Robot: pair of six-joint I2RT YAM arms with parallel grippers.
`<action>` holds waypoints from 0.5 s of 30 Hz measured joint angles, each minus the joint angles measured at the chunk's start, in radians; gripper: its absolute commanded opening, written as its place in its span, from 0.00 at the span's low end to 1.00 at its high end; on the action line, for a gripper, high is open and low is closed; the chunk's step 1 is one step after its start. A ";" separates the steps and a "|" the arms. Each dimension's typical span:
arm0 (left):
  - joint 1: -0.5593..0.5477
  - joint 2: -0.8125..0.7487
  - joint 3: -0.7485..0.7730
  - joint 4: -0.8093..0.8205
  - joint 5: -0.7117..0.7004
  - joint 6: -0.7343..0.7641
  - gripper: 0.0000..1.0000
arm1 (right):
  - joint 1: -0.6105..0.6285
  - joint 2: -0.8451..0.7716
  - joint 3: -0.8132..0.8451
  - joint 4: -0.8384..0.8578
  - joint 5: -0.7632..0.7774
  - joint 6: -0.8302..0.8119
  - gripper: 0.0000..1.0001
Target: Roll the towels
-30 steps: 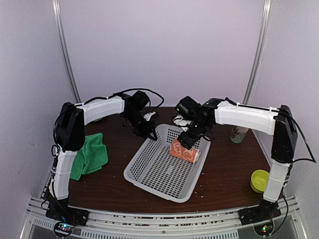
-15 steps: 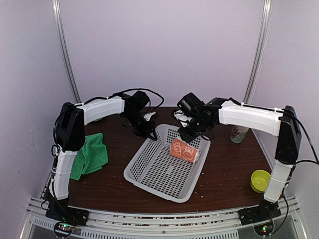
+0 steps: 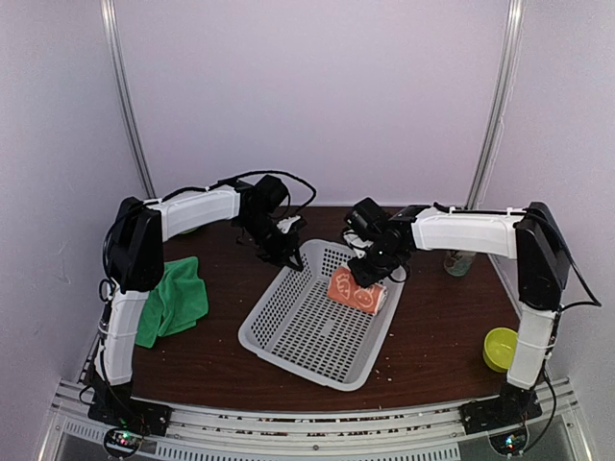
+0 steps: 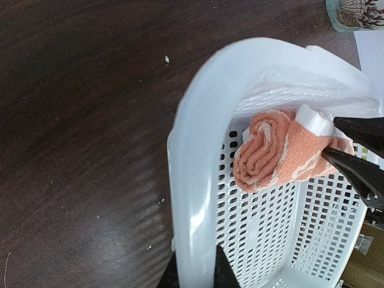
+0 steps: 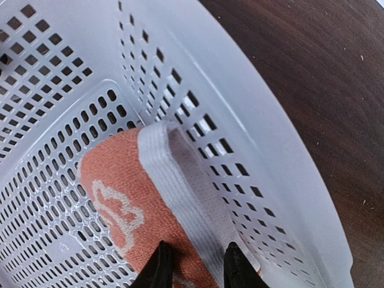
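Note:
The orange towel point(image 3: 356, 291) lies rolled up in the far right corner of the grey perforated basket point(image 3: 307, 331). Its spiral end shows in the left wrist view point(image 4: 273, 156), and its white hem faces the basket wall point(image 5: 171, 174). My right gripper point(image 3: 370, 274) point(image 5: 195, 261) reaches down onto the roll, its jaws closed narrowly around the hem end. My left gripper point(image 3: 291, 259) point(image 4: 194, 264) is shut on the basket's far left rim point(image 4: 195, 198). The green towel point(image 3: 173, 298) lies crumpled on the table at the left, away from both grippers.
A yellow-green bowl point(image 3: 500, 348) sits at the table's right edge. A glass jar point(image 3: 461, 257) point(image 4: 354, 12) stands behind the right arm. The basket lies diagonally across the middle of the dark wooden table point(image 3: 423, 336).
My right gripper was wide open above the roll, then came down with narrow jaws on the roll's far end. The left arm and basket stayed put.

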 measured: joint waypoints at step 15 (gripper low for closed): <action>0.011 0.002 0.000 0.034 -0.011 -0.079 0.00 | -0.023 -0.301 0.007 0.003 -0.096 0.065 0.71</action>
